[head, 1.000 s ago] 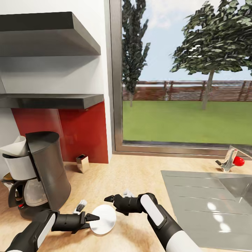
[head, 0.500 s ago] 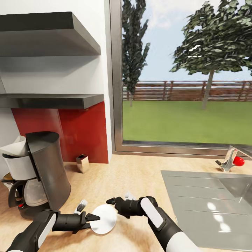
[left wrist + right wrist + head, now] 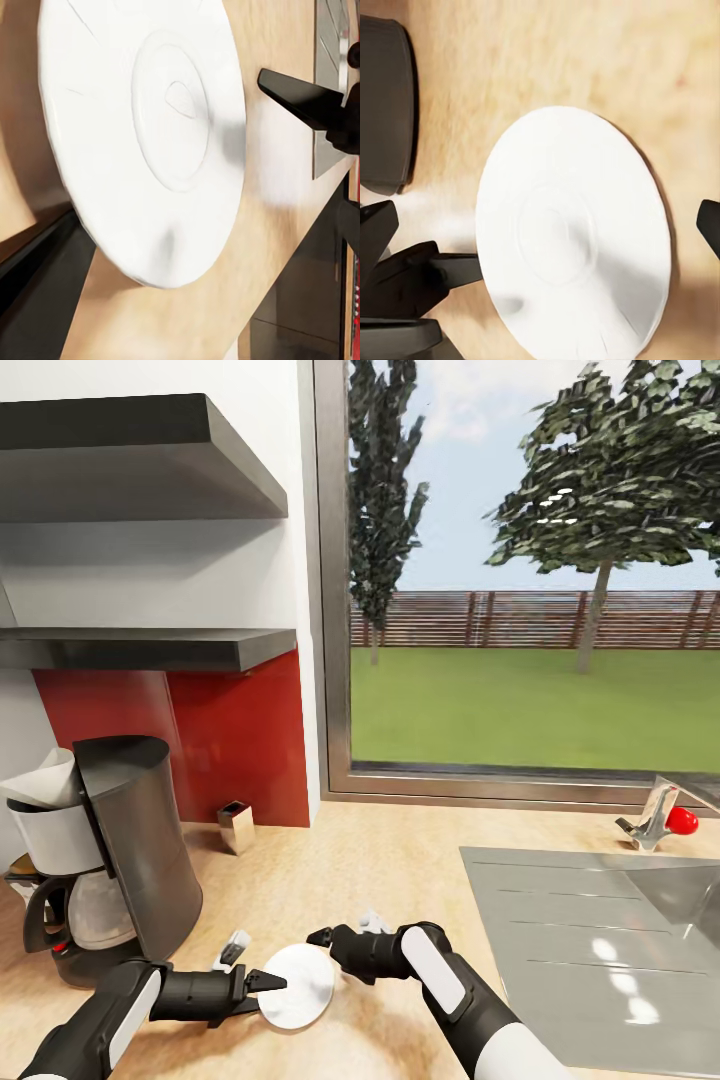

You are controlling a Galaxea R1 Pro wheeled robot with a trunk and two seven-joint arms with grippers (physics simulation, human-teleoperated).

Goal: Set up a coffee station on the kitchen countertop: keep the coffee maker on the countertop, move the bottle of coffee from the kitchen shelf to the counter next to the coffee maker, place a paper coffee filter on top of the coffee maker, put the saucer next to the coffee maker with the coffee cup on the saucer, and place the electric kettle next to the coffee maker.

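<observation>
The white saucer (image 3: 300, 987) hangs tilted just above the light-wood countertop (image 3: 380, 860), near its front edge. My left gripper (image 3: 264, 986) is shut on the saucer's left rim. My right gripper (image 3: 322, 941) is open at the saucer's far right edge, with its fingers apart from the rim. The left wrist view shows the saucer (image 3: 150, 135) close up and a right finger (image 3: 300, 97) beyond it. In the right wrist view the saucer (image 3: 577, 232) lies ahead with the left fingers (image 3: 450, 270) at its edge. The coffee maker (image 3: 110, 860) stands at the left with the paper filter (image 3: 45, 780) on top.
A small metal container (image 3: 236, 826) stands by the red backsplash. The steel sink (image 3: 600, 950) and a tap with a red knob (image 3: 662, 822) lie to the right. Two dark shelves (image 3: 150, 648) hang above the coffee maker. A large window fills the back wall.
My right gripper has drawn slightly back and to the right along the saucer's far edge. The saucer has stayed in place in my left gripper.
</observation>
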